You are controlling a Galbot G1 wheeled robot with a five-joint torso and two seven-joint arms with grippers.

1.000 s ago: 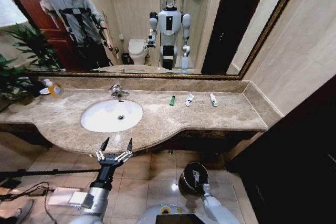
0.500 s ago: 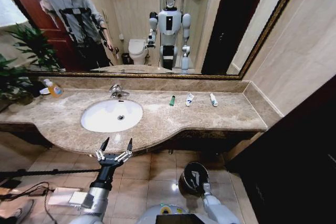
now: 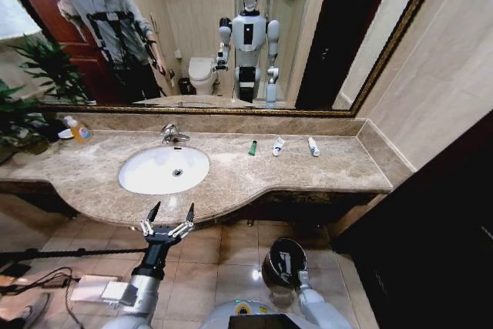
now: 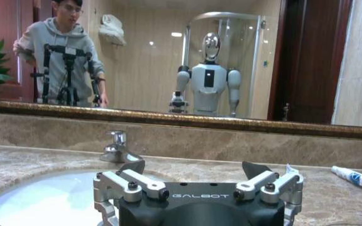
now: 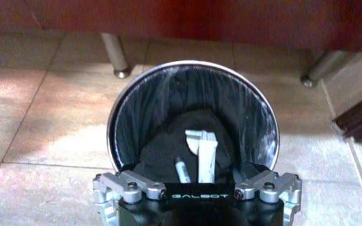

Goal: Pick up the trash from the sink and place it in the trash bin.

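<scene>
The white oval sink (image 3: 163, 169) is set in the marble countertop under a chrome tap (image 3: 171, 135). On the counter to its right lies trash: a dark-green tube (image 3: 252, 147) and two white tubes (image 3: 278, 146) (image 3: 313, 146). My left gripper (image 3: 168, 217) hangs open in front of the counter edge, higher than the basin, and nothing is between its fingers (image 4: 134, 165). Down at floor level, my right gripper (image 5: 193, 172) stands open over the round trash bin (image 5: 121, 117). White pieces (image 5: 201, 143) and a small tube (image 5: 181, 168) lie in the bin's black liner.
A white-capped bottle of orange soap and a potted plant (image 3: 31, 105) stand at the counter's far left. Cables and a white box (image 3: 92, 287) lie on the tiled floor beside my left arm. A dark cabinet (image 3: 431, 229) closes the right side.
</scene>
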